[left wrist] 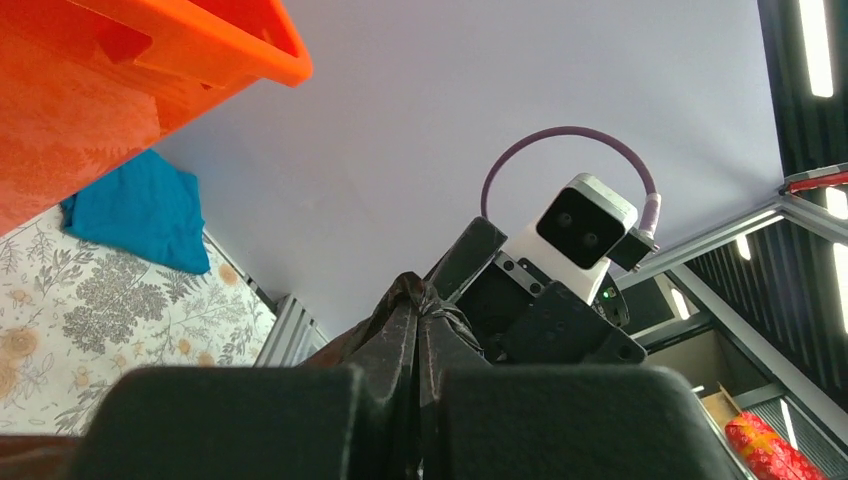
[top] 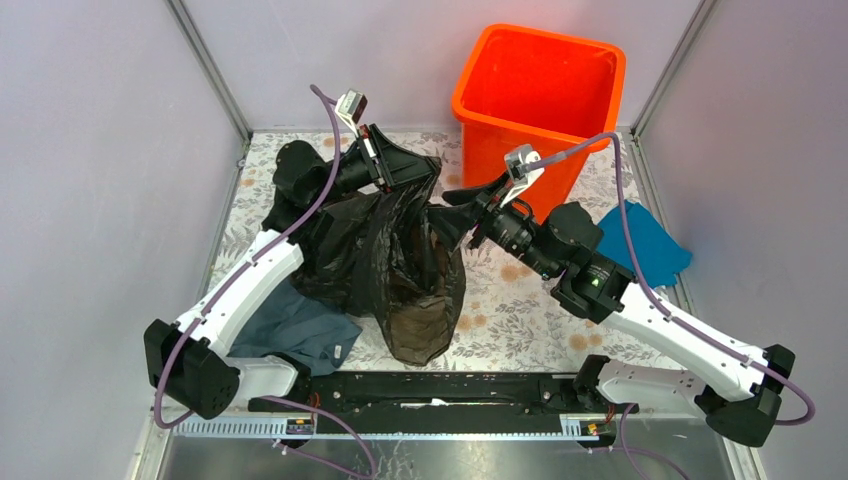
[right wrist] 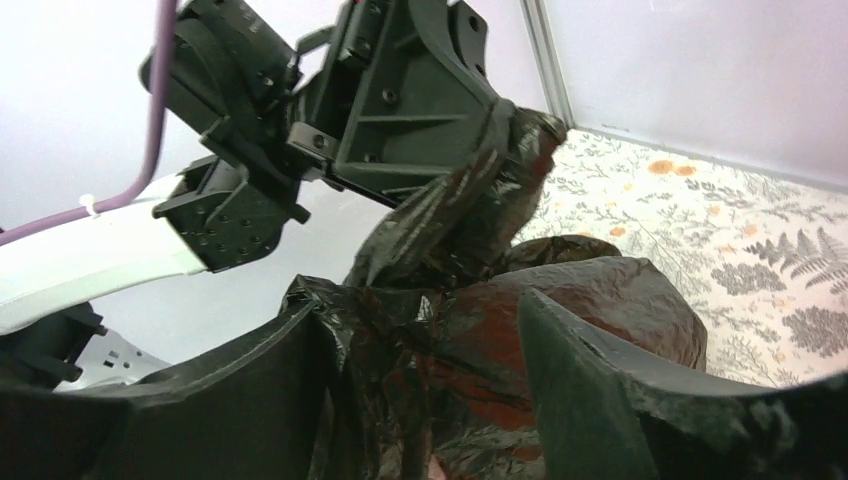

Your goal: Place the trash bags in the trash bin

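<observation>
**A:** What's around, quick?

**B:** Table (top: 520,310) has a floral cover. The trash bin (top: 540,95) is orange and upright at the far right, mouth open, with nothing showing inside. A bright blue cloth (top: 645,245) lies right of the bin's base, partly under the right arm (top: 660,325). A grey-blue cloth (top: 295,325) lies near left, against the bag's edge and partly under the left arm (top: 250,285).

**A:** Where are the bags?

**B:** The trash bags (top: 405,265) are one crumpled black mass at mid-table, left of the bin and not in it. The top is bunched and lifted, and the brownish see-through bottom rests on the table.

**A:** Anything in the way?

**B:** The right arm's wrist sits between the bag and the bin's near wall.

**A:** Left side?

**B:** The left arm reaches far and right from the near-left base. The left pincer (top: 432,172) is pressed together on the bag's gathered top, with film squeezed between its fingers (left wrist: 230,420).

**A:** Right side?

**B:** The right arm is elbowed out to the right with its forearm pointing left. The right pincer (top: 442,215) is at the bag just below the left one. Its jaws are spread, with film bulging in the gap between them but not clamped.
</observation>
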